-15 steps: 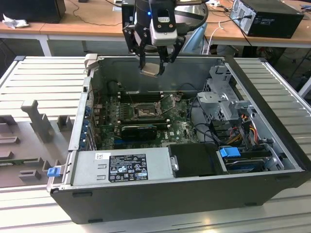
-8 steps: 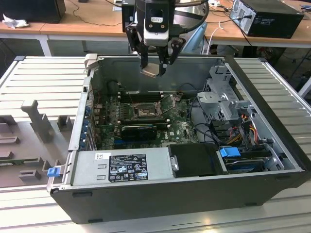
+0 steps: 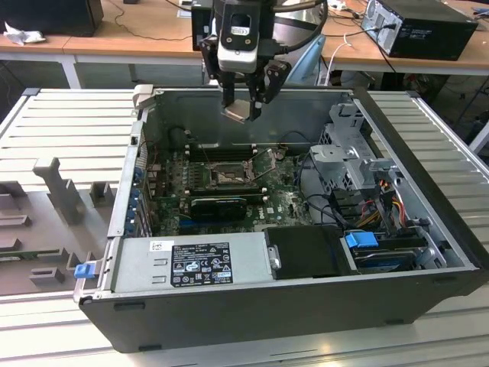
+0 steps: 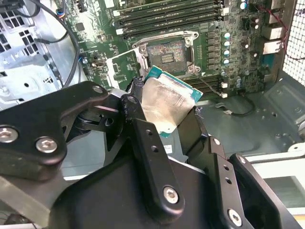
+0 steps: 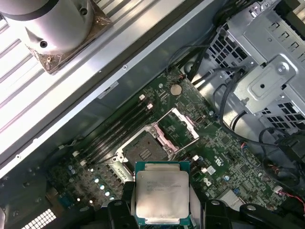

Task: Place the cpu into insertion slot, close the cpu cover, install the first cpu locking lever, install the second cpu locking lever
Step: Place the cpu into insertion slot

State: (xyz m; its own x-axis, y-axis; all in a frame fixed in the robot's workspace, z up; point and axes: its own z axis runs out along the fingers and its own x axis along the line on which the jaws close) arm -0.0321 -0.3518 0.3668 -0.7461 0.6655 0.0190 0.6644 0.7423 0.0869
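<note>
Above the open computer case [image 3: 428, 252], near its far wall, the gripper [image 3: 243, 105] is pinching the cpu [image 3: 238, 112] edgewise between widely spaced fingers [image 4: 143, 136], holding it tilted, well above the uncovered insertion slot [image 3: 228, 177].

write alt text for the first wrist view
The end effector grips the cpu by its edges, above a green motherboard inside an open case. On the board sits the empty slot, with its cover swung open beside it.
</note>
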